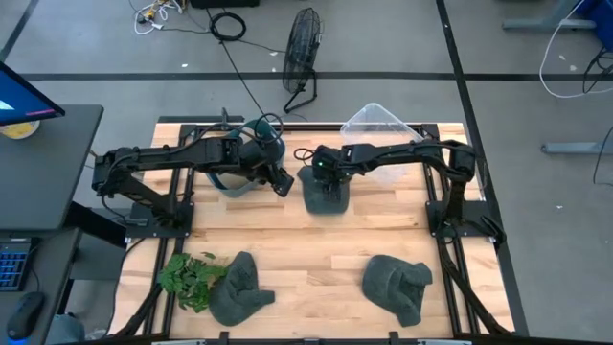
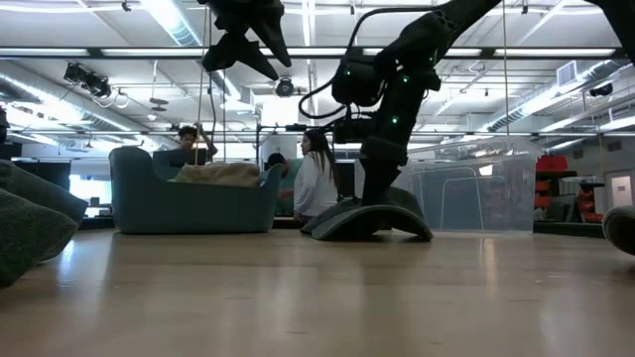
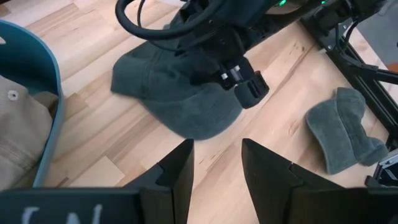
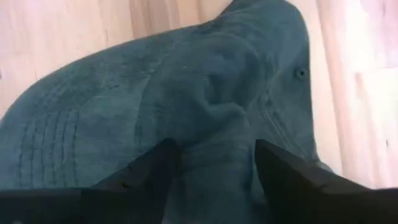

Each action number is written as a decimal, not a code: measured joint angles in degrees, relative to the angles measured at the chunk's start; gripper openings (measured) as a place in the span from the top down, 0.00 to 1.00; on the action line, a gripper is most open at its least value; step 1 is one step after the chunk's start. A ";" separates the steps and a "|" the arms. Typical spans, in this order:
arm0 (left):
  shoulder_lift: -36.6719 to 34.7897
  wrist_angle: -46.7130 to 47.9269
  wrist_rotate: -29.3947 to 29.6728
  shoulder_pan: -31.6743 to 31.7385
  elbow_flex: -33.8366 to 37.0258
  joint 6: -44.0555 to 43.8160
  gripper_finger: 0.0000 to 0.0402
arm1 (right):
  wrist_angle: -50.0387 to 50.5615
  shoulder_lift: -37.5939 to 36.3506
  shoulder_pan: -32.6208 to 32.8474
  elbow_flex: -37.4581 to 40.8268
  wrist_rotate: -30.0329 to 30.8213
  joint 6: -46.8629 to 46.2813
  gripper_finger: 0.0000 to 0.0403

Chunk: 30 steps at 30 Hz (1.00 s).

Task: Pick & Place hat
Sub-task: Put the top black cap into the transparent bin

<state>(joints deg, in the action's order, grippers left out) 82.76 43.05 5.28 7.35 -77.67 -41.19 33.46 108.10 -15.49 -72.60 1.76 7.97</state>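
A dark grey cap (image 1: 327, 197) lies on the table's far middle, resting on its brim and crown rim (image 2: 372, 222). My right gripper (image 4: 214, 171) comes down onto its crown and is closing on it. My left gripper (image 3: 217, 165) is open and touches nothing. It hangs high above the table (image 2: 248, 45), between the teal basket (image 1: 238, 165) and the cap (image 3: 180, 93). A beige hat (image 3: 15, 130) lies inside the basket. Two more grey caps lie near the table's near edge, one on the left (image 1: 239, 287) and one on the right (image 1: 397, 286). My right gripper has a raised fold of the cap's crown (image 4: 221, 134) between its two fingers (image 4: 155, 171). It comes from above, pointing down. The cloth is bunched and puckered between the fingers. The cap still lies on the table (image 2: 372, 233).
A clear plastic bin (image 1: 378, 120) stands at the far edge behind the right arm. A green leafy plant (image 1: 187, 278) lies at the near left corner. People sit in the room beyond the table (image 2: 317, 178). Bare wood shows across the table's middle (image 1: 316, 254).
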 joint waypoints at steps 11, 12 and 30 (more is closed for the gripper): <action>0.00 -0.02 0.02 0.00 0.00 1.40 0.66 | 2.43 -1.79 0.17 0.00 -10.24 -11.59 0.96; 0.00 -0.02 0.00 0.00 0.00 1.42 0.66 | 2.44 -2.35 0.24 0.02 -11.59 -13.81 0.95; 0.00 -0.51 -0.10 -4.82 0.00 0.91 0.66 | 3.00 -30.43 0.31 0.03 9.88 -17.57 0.98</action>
<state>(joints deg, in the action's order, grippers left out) 82.76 42.53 5.18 2.54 -77.67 -40.28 36.46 77.66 -15.18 -72.57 11.64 -9.59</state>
